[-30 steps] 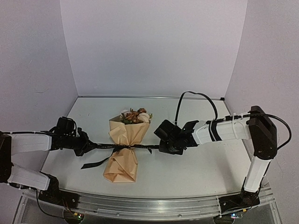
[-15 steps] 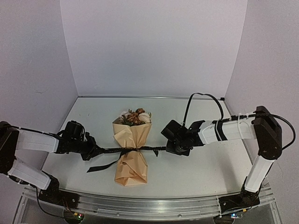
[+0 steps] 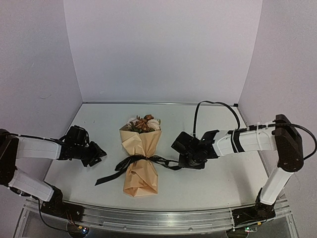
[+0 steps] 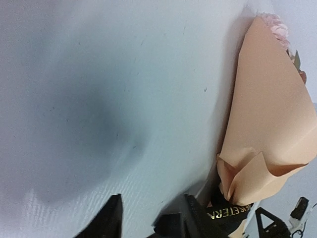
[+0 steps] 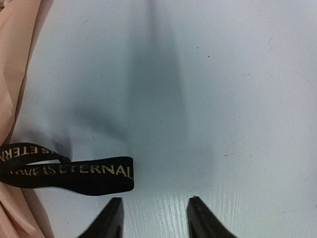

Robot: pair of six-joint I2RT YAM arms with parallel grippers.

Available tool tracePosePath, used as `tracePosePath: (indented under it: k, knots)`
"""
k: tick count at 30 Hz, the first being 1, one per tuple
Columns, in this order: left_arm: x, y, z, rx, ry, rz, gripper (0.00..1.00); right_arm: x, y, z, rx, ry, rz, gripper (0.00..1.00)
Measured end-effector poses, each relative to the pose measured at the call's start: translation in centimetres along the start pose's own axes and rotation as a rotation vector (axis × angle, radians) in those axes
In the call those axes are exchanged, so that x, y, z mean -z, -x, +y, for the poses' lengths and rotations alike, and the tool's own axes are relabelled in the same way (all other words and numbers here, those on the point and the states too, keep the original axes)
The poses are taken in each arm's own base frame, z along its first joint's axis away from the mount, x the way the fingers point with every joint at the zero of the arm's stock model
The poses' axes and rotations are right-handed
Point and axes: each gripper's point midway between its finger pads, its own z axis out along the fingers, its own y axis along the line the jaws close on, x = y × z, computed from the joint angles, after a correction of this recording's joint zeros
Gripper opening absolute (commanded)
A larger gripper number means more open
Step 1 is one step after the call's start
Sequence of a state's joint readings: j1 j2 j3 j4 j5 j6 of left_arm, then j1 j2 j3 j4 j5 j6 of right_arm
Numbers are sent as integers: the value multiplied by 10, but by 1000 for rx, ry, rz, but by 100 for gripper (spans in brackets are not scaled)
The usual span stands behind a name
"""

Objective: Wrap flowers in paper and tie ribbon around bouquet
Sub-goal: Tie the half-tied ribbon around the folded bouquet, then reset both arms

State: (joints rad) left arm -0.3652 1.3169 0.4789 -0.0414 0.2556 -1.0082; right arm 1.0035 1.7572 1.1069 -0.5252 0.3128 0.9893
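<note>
Top external view: the bouquet (image 3: 141,168) is lying near the middle of the table (image 3: 213,119), blooms at the far end, with the ribbon (image 3: 143,159) running around its narrow waist.
Flowers: the flowers (image 3: 144,122) are showing above the wider end of the paper (image 3: 140,141), which is flaring out on both sides of the tie.
Ribbon tails: one is trailing toward the near left, and the other is lying to the right, its lettered end reaching close to the right gripper (image 3: 179,159).
Left gripper: the left gripper (image 3: 100,151) is hovering apart from the bouquet, its jaws standing spread with bare table and a bit of the ribbon showing between them.
Right gripper: it is holding nothing, jaws parted; in the right wrist view the ribbon end is lying flat just ahead and to the left.
Task stage: wrapping and tying are looking finished, though how tight the knot is cannot be told.
Risk, knot: a slack knot is likely to loosen, letting the springy paper open.
Risk, snag: a low pull-back by the right gripper is likely to catch the nearby tail and drag the bouquet or undo the tie.
Risk, roll: any nudge is likely to turn the cone and spill stems.
</note>
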Motion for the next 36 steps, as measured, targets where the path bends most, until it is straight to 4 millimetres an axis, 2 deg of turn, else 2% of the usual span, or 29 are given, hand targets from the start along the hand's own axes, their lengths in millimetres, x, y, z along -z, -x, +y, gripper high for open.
tracePosePath:
  k: [5,6,8,10,16,20,23,28,36]
  knots:
    - [17,10,-6,-42,5,-62,67,15,1,2,32,30,9,85]
    - [21,13,-10,-55,1,-75,71,19,3,4,32,46,6,89]
    - [30,21,-24,-95,-21,-107,92,32,10,9,34,92,-8,98]
    - [41,31,-43,-139,-59,-142,100,47,18,13,38,138,-31,98]
    - [71,57,-102,-277,-160,-231,100,82,49,11,1,225,-109,98]
    - [90,74,-137,-358,-210,-288,100,103,81,-4,-72,247,-194,98]
    - [99,84,-154,-399,-219,-322,100,122,100,-18,-120,251,-272,98]
    - [104,92,-163,-431,-208,-355,100,141,115,-32,-159,246,-360,98]
    - [99,93,-156,-444,-174,-348,100,141,118,-43,-164,207,-400,98]
